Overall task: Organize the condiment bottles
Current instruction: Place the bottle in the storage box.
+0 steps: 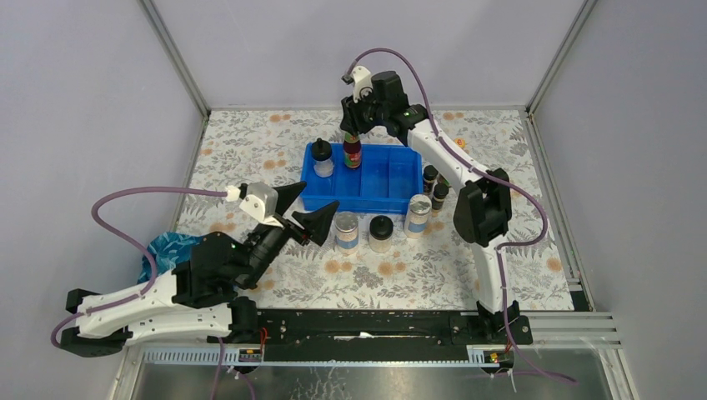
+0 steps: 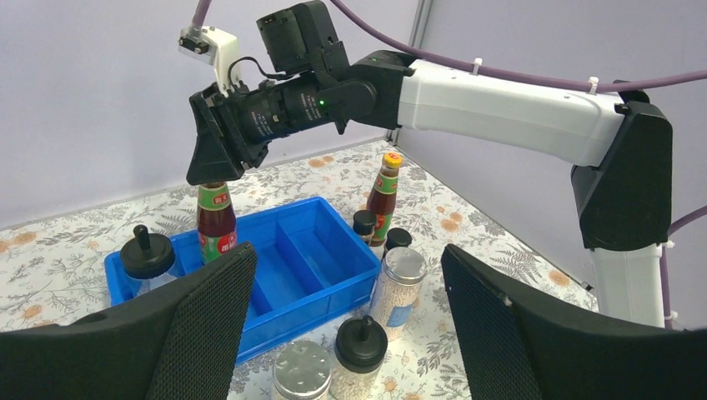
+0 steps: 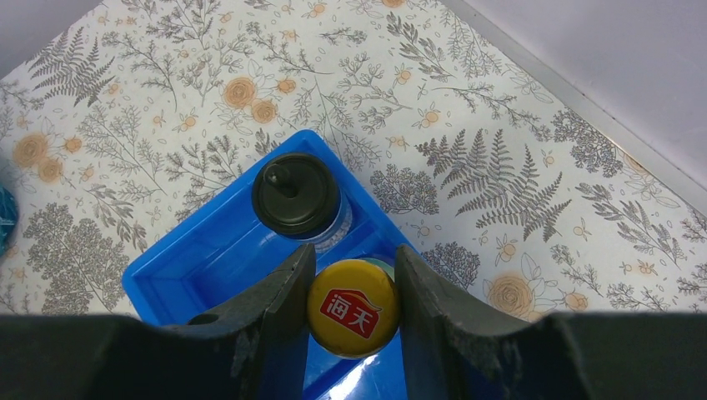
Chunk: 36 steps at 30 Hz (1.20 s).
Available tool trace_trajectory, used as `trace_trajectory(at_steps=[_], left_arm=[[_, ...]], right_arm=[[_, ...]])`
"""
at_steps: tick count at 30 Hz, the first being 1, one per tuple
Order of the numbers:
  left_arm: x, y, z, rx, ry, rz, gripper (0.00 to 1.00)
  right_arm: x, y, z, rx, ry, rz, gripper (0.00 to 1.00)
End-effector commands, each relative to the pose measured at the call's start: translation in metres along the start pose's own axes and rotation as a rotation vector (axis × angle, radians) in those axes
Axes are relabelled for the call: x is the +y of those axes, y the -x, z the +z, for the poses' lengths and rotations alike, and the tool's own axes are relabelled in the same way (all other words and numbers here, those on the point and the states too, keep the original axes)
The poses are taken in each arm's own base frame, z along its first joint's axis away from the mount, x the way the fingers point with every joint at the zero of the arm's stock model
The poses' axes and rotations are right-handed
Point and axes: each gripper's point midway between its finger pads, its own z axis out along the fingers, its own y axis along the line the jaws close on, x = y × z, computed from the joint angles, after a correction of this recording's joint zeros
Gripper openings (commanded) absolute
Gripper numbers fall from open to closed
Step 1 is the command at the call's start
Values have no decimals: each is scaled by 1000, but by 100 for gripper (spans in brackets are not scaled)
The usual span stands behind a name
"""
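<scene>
Two bottles sit in the blue tray (image 1: 388, 179) from above: a black-domed jar (image 1: 323, 156) and the red-labelled bottle (image 1: 352, 154), clamped by the right gripper (image 1: 351, 133). Left wrist: left gripper (image 2: 346, 250) hangs open, six loose bottles (image 2: 400, 279) wait outside the tray. Right wrist: fingers (image 3: 279, 283) pinch its yellow cap (image 3: 353, 308).

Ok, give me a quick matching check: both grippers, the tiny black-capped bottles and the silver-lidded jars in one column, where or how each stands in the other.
Things:
1. right gripper
2. left gripper
3. tiny black-capped bottles
4. silver-lidded jars

Places or states:
a. on the table, right of the blue tray
b. open, holding nothing
c. on the table, along the tray's near side
d. shut on a yellow-capped sauce bottle

Pairs: 1-d, 2-b, 3-a, 4-c.
</scene>
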Motion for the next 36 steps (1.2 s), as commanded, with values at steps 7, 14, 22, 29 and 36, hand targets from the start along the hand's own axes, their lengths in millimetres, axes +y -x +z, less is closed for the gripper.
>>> trace_trajectory(at_steps=[7,14,22,29,36], left_arm=[[-9,-9,4,7,-32,28,86],[-11,-12,5,7,-39,33,87],[-13,-16,7,14,-44,42,87],[-14,-16,7,14,-49,42,87],[-14,-17,6,14,-53,42,87]], right_arm=[[-3,73,-11,-223,36,-53,0],[-6,67,-4,-217,46,-49,0],[-10,62,1,-215,50,-43,0],[-11,54,7,-203,55,-35,0],[-11,49,7,-199,54,-35,0]])
